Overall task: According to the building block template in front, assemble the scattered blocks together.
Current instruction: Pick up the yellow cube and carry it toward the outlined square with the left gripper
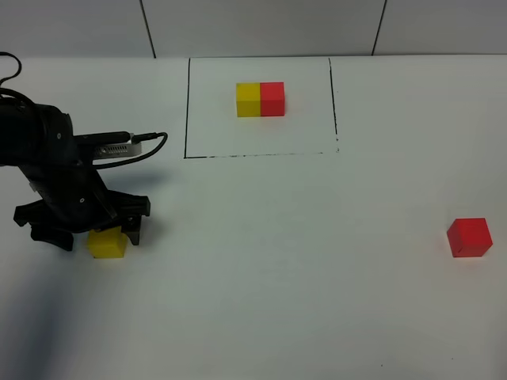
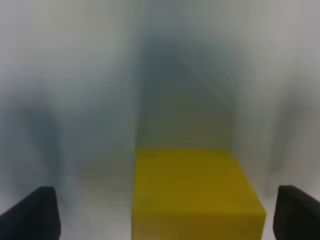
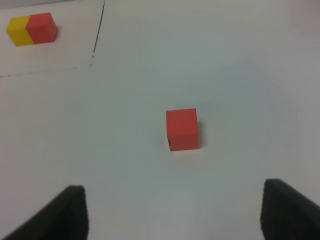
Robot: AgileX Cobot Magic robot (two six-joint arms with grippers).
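The template is a yellow cube (image 1: 248,100) and a red cube (image 1: 272,98) joined inside a black drawn rectangle (image 1: 187,111) at the back middle; it also shows in the right wrist view (image 3: 31,28). The loose yellow cube (image 1: 106,243) lies at the left. My left gripper (image 1: 103,235) is down over it and open. In the left wrist view the cube (image 2: 195,195) sits between the fingers (image 2: 35,215), apart from both. The loose red cube (image 1: 469,237) lies at the far right. My right gripper (image 3: 175,220) is open and empty, short of the red cube (image 3: 182,129).
The white table (image 1: 301,261) runs from the template frame to the front edge. A black cable (image 1: 146,146) loops off the left arm. A tiled wall (image 1: 261,28) stands behind the table. The right arm is outside the exterior view.
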